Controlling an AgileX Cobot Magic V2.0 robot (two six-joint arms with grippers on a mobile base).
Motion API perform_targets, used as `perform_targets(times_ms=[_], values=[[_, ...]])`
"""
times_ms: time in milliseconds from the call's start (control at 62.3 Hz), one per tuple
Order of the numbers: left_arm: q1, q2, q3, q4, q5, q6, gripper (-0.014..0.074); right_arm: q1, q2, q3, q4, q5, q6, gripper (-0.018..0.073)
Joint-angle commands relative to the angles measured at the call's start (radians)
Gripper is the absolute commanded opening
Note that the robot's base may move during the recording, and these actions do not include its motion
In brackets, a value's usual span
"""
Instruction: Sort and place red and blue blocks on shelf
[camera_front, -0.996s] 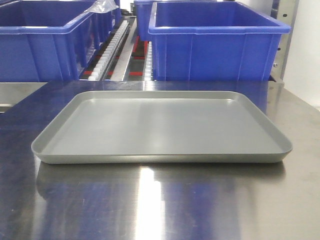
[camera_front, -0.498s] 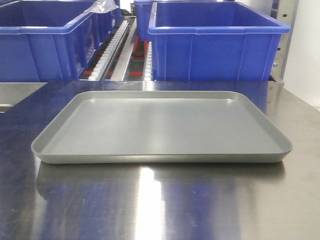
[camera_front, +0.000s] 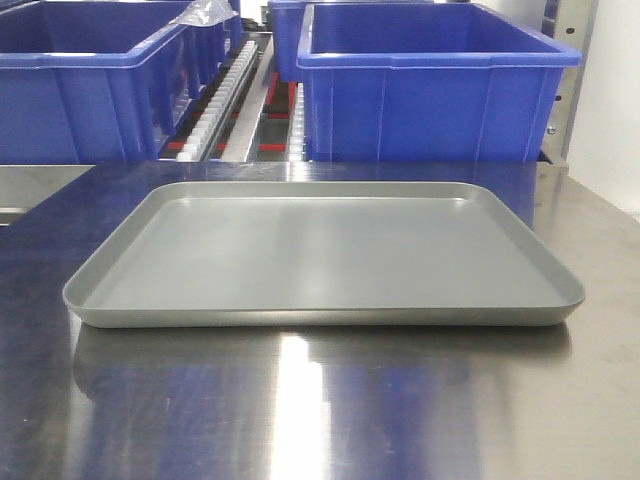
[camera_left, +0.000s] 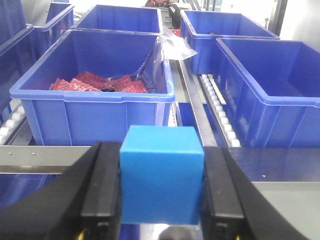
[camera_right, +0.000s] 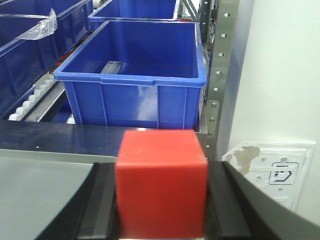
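Left claw (camera_left: 162, 202) clenched on the one blue block (camera_left: 162, 175), held before a blue bin (camera_left: 95, 120) of red packets (camera_left: 90, 82) on the shelf (camera_left: 218, 112); one grey tray (camera_front: 320, 316) lies mid-tabletop (camera_front: 320, 410); right claw (camera_right: 161, 205) grasps the one red block (camera_right: 161, 180), near the steel upright (camera_right: 218, 75).

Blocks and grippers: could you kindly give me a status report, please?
Left gripper shut on blue block. Right gripper shut on red block. Shelf ahead holds blue bins; nothing seen in the way.

obstacles: blue bins (camera_front: 437, 100) fill shelf (camera_front: 225, 95) | free: above tray (camera_front: 320, 316)
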Motion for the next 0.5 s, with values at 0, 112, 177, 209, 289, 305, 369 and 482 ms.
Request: perform_targets(times_ms=[0,112,177,209,289,305,369,482], values=[[-0.009,0.003,-0.033,-0.008,-0.097,-0.007,0.0125,-0.008,0.006,-0.029,0.001,-0.081,0.000,0.0044],[-0.009,0.003,-0.033,-0.008,-0.097,-0.007,0.0125,-0.008,0.006,-0.029,0.001,-0.081,0.000,0.0044],[-0.009,0.003,-0.033,-0.008,-0.097,-0.007,0.0125,-0.008,0.006,-0.029,0.001,-0.081,0.000,0.0044],[-0.009,0.003,-0.033,-0.008,-0.097,-0.007,0.0125,-0.008,0.006,-0.029,0.001,-0.081,0.000,0.0044],[-0.009,0.003,-0.033,-0.008,-0.097,-0.007,0.0125,-0.008,0.006,-0.029,0.001,-0.081,0.000,0.0044],[-0.009,0.003,-0.033,-0.008,-0.097,-0.007,0.0125,-0.008,0.006,-0.029,0.001,-0.081,0.000,0.0044],[-0.009,0.003,-0.033,-0.008,-0.097,-0.007,0.0125,-0.008,0.006,-0.029,0.001,-0.081,0.000,0.0044],[-0.009,0.003,-0.033,-0.008,-0.097,-0.007,0.0125,-0.008,0.006,-0.029,0.001,-0.081,0.000,0.0044]])
